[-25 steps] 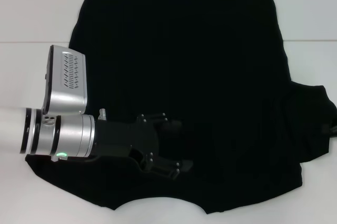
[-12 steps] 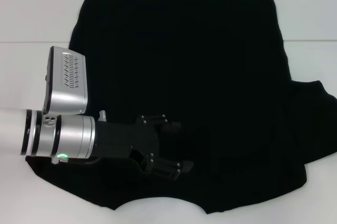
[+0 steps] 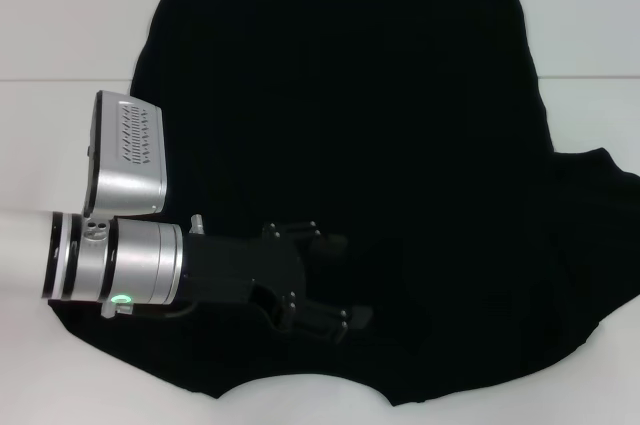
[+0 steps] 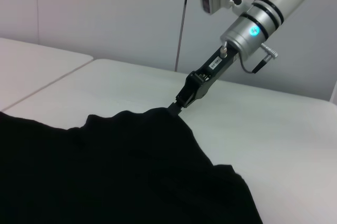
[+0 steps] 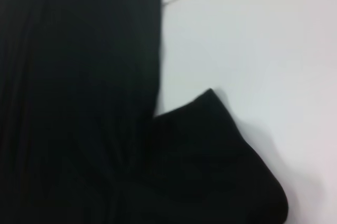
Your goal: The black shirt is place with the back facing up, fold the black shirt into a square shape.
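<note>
The black shirt [image 3: 350, 95] lies spread on the white table [image 3: 60, 15], plain side up. My left gripper [image 3: 338, 280] reaches in from the left and hovers over the shirt's near middle, jaws open and empty. My right gripper is out of the head view. It shows in the left wrist view [image 4: 178, 107], shut on the raised edge of the shirt's right sleeve [image 4: 158, 121]. That sleeve [image 3: 600, 215] stretches to the right edge of the head view. The right wrist view shows only the shirt [image 5: 79, 103] and its sleeve [image 5: 221, 161] on the table.
A seam between table panels runs along the far left [image 3: 60, 80] and far right [image 3: 600, 75]. Bare white table surrounds the shirt on the left, right and near sides. A pale wall [image 4: 105, 13] stands behind the table.
The shirt's right sleeve and lower right side have been drawn outward to the right and spread wider. My left gripper has shifted slightly to the right, still open.
</note>
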`<action>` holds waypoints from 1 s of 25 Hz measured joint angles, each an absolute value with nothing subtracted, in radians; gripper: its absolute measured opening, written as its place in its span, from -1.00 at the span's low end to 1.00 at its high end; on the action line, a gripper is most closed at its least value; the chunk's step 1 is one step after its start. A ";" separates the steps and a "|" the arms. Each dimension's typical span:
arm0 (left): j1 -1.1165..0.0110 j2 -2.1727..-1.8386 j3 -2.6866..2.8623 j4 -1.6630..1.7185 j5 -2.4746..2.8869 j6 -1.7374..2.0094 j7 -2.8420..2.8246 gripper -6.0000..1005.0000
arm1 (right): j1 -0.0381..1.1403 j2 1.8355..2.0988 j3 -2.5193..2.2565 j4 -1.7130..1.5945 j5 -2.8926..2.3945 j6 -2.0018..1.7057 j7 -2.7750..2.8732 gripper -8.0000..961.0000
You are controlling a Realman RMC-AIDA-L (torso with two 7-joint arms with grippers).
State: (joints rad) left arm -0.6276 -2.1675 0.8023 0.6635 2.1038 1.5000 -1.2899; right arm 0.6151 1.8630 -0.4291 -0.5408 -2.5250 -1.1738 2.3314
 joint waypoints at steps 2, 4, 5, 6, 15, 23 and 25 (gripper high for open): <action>-0.629 -2.167 0.802 0.658 2.100 1.500 -1.290 0.92 | 0.626 1.867 -0.429 -0.541 -2.525 -1.172 2.326 -0.98; -0.629 -2.167 0.802 0.657 2.099 1.500 -1.290 0.92 | 0.641 1.870 -0.429 -0.541 -2.524 -1.161 2.323 -0.98; -0.629 -2.167 0.802 0.657 2.099 1.500 -1.290 0.92 | 0.647 1.871 -0.431 -0.541 -2.524 -1.155 2.323 -0.98; -0.630 -2.167 0.802 0.657 2.099 1.500 -1.290 0.92 | 0.655 1.872 -0.432 -0.542 -2.524 -1.148 2.323 -0.98; -0.631 -2.166 0.802 0.656 2.098 1.495 -1.290 0.92 | 0.729 1.886 -0.443 -0.541 -2.513 -1.151 2.304 -0.98; -0.633 -2.164 0.801 0.662 2.098 1.494 -1.290 0.92 | 0.832 1.936 -0.530 -0.532 -2.489 -1.233 2.248 -0.98; -0.634 -2.163 0.801 0.662 2.098 1.494 -1.290 0.92 | 0.854 1.948 -0.575 -0.531 -2.489 -1.241 2.252 -0.98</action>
